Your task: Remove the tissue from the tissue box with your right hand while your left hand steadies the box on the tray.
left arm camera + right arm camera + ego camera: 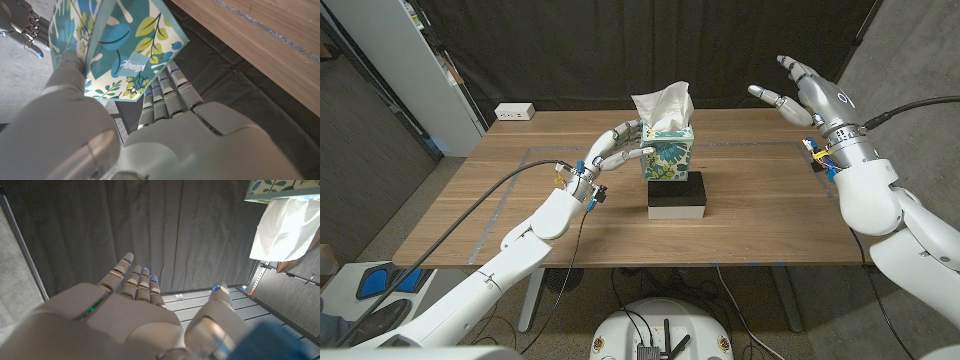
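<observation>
My left hand (617, 147) grips the tissue box (668, 152), fingers on its near-left side, thumb around the adjoining face in the left wrist view; the box is held above the black tray (677, 194) just past that hand. My right hand (802, 90) hangs in the air with fingers spread, holding nothing, well off to the box's right. The white tissue (663, 104) sticks up from the box top, apart from the right hand's fingertips.

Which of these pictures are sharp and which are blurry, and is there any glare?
Head view: evenly lit and sharp, with soft shadows on the table and no strong glare. Left wrist view: the tissue box print is readable, while the left hand close to the lens is soft. Right wrist view: the right hand looks blurred up close, and the white tissue is bright.
</observation>
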`<state>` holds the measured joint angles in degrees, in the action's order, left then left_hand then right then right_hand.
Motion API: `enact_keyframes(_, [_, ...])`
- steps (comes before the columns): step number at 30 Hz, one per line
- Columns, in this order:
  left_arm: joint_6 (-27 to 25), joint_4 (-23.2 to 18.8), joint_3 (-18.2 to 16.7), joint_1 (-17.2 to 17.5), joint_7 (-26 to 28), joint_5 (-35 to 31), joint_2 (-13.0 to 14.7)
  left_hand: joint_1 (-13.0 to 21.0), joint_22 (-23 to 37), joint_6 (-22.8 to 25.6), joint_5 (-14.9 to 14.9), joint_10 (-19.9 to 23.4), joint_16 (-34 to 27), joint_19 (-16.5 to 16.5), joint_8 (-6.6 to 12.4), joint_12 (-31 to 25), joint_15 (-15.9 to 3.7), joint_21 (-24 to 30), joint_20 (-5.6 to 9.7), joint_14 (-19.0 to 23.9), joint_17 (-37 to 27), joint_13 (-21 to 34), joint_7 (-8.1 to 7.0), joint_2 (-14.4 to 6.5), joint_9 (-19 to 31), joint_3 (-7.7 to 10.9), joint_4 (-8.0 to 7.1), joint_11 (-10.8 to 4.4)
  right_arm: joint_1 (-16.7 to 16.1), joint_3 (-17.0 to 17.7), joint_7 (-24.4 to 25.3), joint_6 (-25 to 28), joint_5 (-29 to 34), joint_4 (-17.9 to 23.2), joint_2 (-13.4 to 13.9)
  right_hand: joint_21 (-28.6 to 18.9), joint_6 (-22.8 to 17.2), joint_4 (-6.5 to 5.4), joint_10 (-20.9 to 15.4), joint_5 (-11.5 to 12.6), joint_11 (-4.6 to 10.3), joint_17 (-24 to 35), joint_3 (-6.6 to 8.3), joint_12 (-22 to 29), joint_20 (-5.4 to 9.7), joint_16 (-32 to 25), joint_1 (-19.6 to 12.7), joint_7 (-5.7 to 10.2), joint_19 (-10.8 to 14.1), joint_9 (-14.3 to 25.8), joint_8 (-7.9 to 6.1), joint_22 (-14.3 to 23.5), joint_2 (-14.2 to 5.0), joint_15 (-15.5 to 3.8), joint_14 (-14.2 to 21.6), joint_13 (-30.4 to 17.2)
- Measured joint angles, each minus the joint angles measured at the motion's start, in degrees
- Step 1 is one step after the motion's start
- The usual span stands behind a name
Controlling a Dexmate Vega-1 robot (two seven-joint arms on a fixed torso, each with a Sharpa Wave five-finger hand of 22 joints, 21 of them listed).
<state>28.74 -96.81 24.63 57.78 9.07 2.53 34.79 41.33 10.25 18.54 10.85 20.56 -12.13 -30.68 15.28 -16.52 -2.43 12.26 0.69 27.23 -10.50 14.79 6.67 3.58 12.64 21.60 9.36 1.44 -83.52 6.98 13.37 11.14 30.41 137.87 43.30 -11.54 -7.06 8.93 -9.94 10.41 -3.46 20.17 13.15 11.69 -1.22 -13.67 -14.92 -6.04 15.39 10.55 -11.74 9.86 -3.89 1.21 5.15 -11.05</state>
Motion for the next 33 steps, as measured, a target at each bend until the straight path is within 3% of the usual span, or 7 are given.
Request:
enact_keyframes(18, [0.33,0.42,0.24,-0.51,0.06,-0.10,-0.21,0.09,0.03,0.00,0.41,0.01,0.01,-0.16,-0.22,-0.01,0.17,-0.08,0.15,0.00,-0.05,-0.01,0.00,0.09,0.04,-0.10,0.05,0.01,2.03,0.62,-4.33,-3.24,-1.95,0.35,0.96,0.00,-0.41,0.47,0.01,0.00,0.01,0.01,0.61,0.00,0.00,0.00,-1.19,0.41,0.00,0.26,0.00,0.01,-0.41,0.01,0.00,0.00])
enact_keyframes(21, [0.33,0.43,0.26,-0.55,0.05,-0.12,-0.22,0.09,0.03,0.00,0.41,0.09,0.03,-0.16,-0.23,-0.01,0.18,-0.08,0.15,0.00,-0.04,-0.01,0.01,0.09,0.04,-0.11,0.05,0.10,2.59,0.32,-4.96,-3.89,-2.21,0.34,1.29,0.00,-0.41,0.71,0.32,0.00,0.32,0.01,0.85,0.00,-0.01,0.00,-1.86,0.41,0.00,0.26,0.00,0.01,0.26,0.01,0.00,0.00])
enact_keyframes(33, [0.25,0.12,0.44,-0.67,-0.15,-0.30,-0.17,0.76,0.00,0.23,0.40,0.09,0.21,-0.12,-0.37,0.04,0.19,-0.21,0.12,0.00,0.00,-0.01,-0.21,-0.32,-0.02,-0.33,0.12,0.10,5.30,-1.08,-7.52,-5.72,-2.52,0.12,2.95,0.00,-0.41,0.63,0.32,0.23,0.31,0.01,1.25,0.00,-0.01,0.00,-2.54,0.41,0.00,0.25,0.00,0.01,-0.42,0.01,0.00,0.00])
